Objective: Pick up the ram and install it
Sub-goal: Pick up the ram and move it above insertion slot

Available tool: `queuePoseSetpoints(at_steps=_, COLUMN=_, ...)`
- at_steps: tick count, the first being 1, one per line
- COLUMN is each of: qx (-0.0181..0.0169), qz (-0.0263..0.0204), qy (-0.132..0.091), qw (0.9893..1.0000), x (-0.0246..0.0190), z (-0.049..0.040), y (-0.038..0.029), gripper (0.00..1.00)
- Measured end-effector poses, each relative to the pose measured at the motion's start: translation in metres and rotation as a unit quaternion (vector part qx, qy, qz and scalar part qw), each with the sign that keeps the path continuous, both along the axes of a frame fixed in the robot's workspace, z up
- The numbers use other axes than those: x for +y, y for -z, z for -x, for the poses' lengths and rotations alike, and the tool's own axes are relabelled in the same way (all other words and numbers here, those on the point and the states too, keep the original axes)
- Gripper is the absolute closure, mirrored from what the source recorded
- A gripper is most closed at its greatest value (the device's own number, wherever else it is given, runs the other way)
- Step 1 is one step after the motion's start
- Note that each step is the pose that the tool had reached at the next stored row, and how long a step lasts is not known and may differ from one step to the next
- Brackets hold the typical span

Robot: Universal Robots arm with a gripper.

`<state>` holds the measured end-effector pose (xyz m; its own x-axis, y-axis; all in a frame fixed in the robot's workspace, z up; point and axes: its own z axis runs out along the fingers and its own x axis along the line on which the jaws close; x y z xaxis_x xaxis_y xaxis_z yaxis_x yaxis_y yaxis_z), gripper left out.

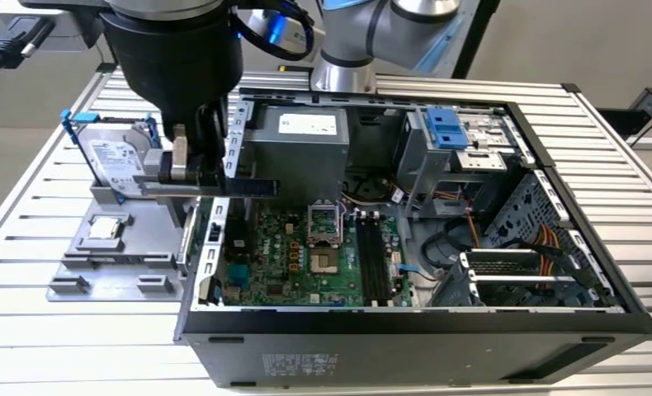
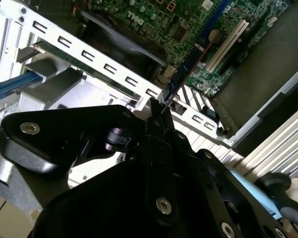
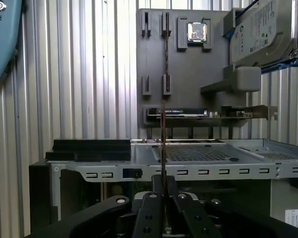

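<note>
Entry: ram. Pinched edge-on between my closed jaws, projecting ahead of my gripper above the case wall. Hazards: thin hold; any tilt risked clipping that wall or missing the memory slots.

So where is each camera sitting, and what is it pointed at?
Exterior view: off the arm, looking down into the open computer case; the arm and gripper show, holding the ram.
First wrist view: on the wrist, facing past the gripper toward the grey parts tray and hard drive.
Second wrist view: on the wrist, facing past the gripper at the motherboard.
Shared: both wrist views show the gripper shut on the ram.
</note>
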<state>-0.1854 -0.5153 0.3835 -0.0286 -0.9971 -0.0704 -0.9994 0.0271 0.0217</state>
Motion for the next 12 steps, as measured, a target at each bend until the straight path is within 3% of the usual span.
queuePoseSetpoints(at_steps=12, qx=0.0000, qz=0.0000, qy=0.007, qw=1.0000, x=0.0001, z=-0.0230, y=0.0000, gripper=1.00)
